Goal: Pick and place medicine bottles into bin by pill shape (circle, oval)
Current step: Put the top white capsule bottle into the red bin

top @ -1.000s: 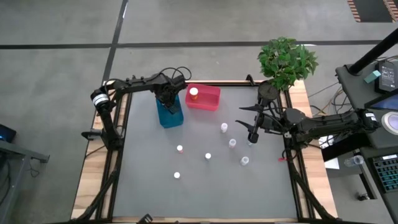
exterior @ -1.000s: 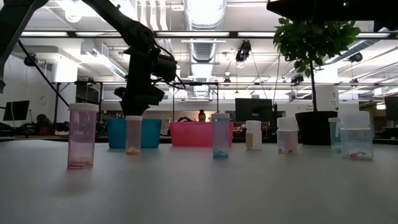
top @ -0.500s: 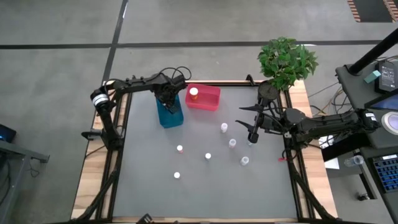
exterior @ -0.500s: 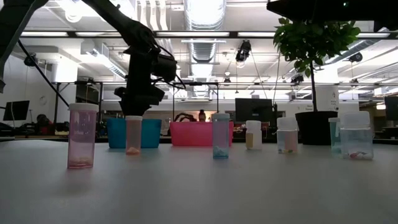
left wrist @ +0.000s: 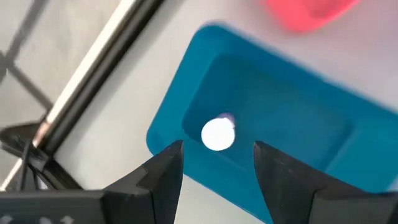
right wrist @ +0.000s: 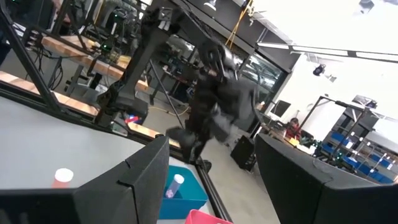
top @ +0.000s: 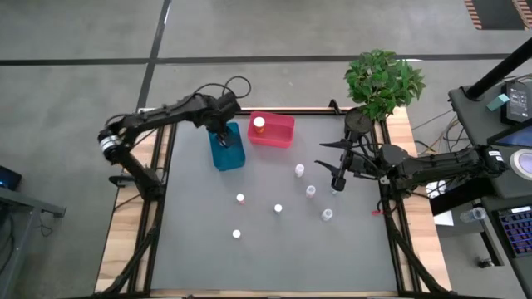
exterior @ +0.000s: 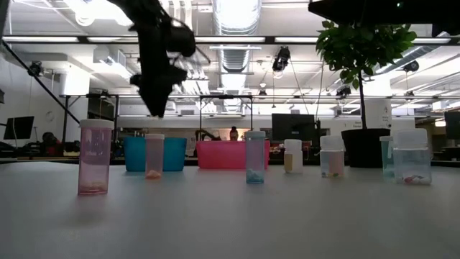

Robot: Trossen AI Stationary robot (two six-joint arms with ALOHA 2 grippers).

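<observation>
Nearest you, seven medicine bottles (top: 278,208) stand where they stood a second ago on the grey table (top: 274,257). Your right gripper (top: 339,176) hasn't moved; it waits open and empty beside them. Farther back, your left gripper (left wrist: 216,167) has opened, dropped a bottle (left wrist: 218,134) into the blue bin (top: 227,148) and risen above it. The orange bottle (top: 259,124) lies in the pink bin (top: 279,130).

Left arm reached in from the surface's left edge toward the far side, elbow bent, wrist pitched down. Left claw (top: 226,133) hung raised, fingers (left wrist: 163,171) spread, nothing between them. Right arm lay folded along the right edge, right claw (top: 338,176) parked high, fingers (right wrist: 144,174) apart, empty.
</observation>
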